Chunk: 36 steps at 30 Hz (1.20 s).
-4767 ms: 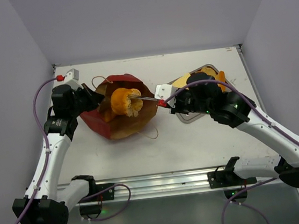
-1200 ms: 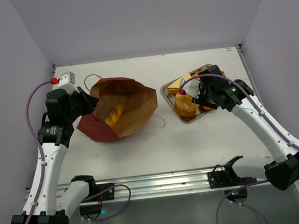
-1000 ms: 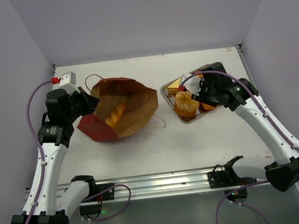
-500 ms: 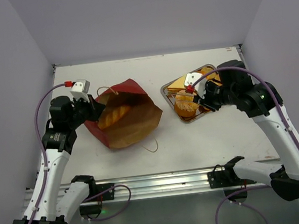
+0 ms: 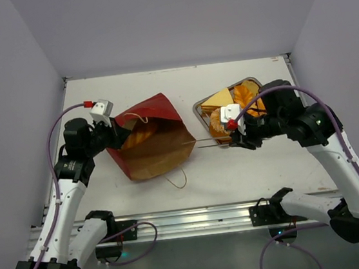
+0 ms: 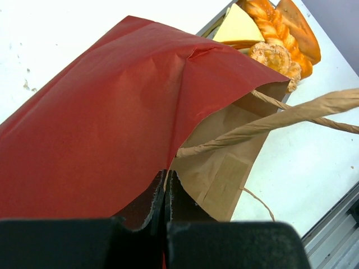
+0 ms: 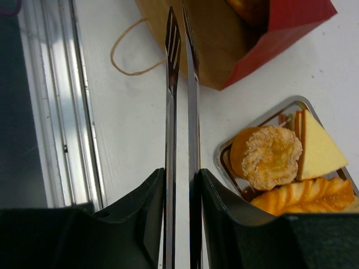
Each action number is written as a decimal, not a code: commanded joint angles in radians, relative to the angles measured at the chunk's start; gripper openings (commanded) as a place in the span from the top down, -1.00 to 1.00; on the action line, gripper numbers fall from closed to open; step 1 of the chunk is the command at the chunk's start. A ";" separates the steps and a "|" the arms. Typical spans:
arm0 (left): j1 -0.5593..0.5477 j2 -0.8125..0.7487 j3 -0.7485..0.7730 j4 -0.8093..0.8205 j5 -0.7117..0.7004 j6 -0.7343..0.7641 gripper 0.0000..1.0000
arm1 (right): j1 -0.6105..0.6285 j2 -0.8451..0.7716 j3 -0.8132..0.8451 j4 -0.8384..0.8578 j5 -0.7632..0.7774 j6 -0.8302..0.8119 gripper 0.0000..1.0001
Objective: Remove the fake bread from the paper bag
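Pinching the red wall of the bag (image 5: 152,109) between pressed-together fingers (image 6: 159,193), the left gripper (image 5: 116,134) holds that wall up off the table (image 5: 249,172). The bag lies on its side, its mouth open away from the fingertips and its brown inside exposed. One golden loaf (image 5: 139,134) sits inside, just past the left fingertips, under the raised red wall. A twisted handle (image 6: 280,120) crosses the mouth; a second loop (image 5: 178,177) trails on the table.

The right gripper (image 7: 180,185) is clamped on the tongs (image 7: 179,101) – the fingers grip the shaft from both sides. The blades run nearly parallel, close together, and their tips reach the brown lip of the bag's mouth. The loaf lies further in, apart from the tips.

Beside the right fingers stands the tray (image 5: 202,120). It carries a yellow sandwich (image 7: 317,148), a sugared round (image 7: 269,157) and a braided piece (image 7: 300,196) – all touching one another.
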 commanded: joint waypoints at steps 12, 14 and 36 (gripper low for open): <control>-0.008 0.081 0.051 0.115 0.044 -0.208 1.00 | 0.521 0.239 0.002 0.322 0.575 0.057 0.32; -0.008 0.086 0.064 0.125 0.041 -0.226 1.00 | 0.582 0.283 -0.007 0.377 0.673 0.048 0.31; -0.008 0.083 0.072 0.132 0.026 -0.253 1.00 | 0.664 0.641 -0.142 0.795 1.074 -0.147 0.15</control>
